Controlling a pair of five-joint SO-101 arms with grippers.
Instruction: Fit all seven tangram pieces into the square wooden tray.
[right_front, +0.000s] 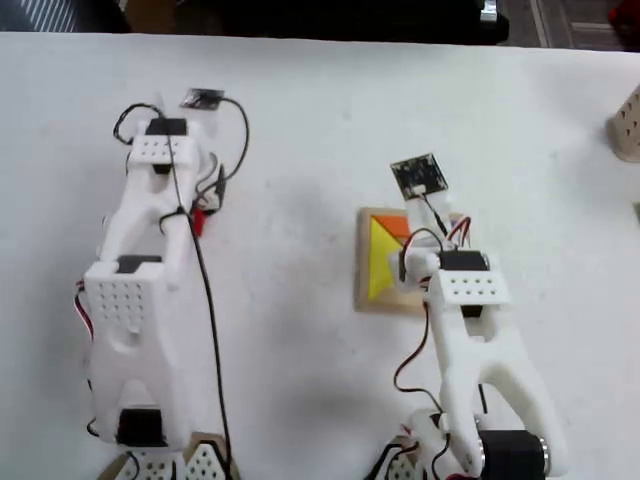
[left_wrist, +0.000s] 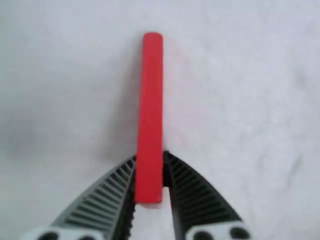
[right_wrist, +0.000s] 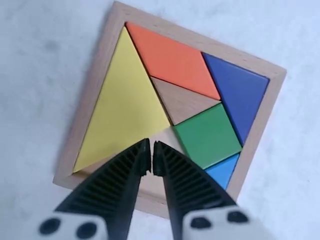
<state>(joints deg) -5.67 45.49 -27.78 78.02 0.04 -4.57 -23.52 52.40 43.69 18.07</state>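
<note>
The left gripper (left_wrist: 149, 175) is clamped on a flat red tangram piece (left_wrist: 151, 100). The piece stands on edge between the two ribbed fingers (left_wrist: 112, 192). Most of its length runs out past the fingertips, over the white worktop (left_wrist: 260, 90). In the high view the same red piece (right_front: 198, 222) shows beside the left arm, well apart from the square wooden tray (right_front: 365, 290), which lies under the right arm.

The right gripper (right_wrist: 151, 155) hangs over the tray (right_wrist: 90, 117), its fingers drawn together with only a sliver between them and nothing held. Its tips sit above the inside of the tray, past the edge nearest the arm.

Just ahead of the tips is a bare patch of tray floor (right_wrist: 162, 137). Beyond it a brown wooden triangle (right_wrist: 187, 102) lies in the middle of the tray. A large yellow triangle (right_wrist: 125, 110) fills the side of the tray toward the left arm, reaching from beside the fingertips to the far corner. An orange parallelogram (right_wrist: 172, 57) lies along the far edge, touching the yellow and brown pieces. A green square (right_wrist: 207, 135) sits just beside the tips on the other side. A dark blue triangle (right_wrist: 240, 92) lies beyond it against the outer edge. A small light blue triangle (right_wrist: 222, 170) sits in the near corner, partly behind one finger.
</note>
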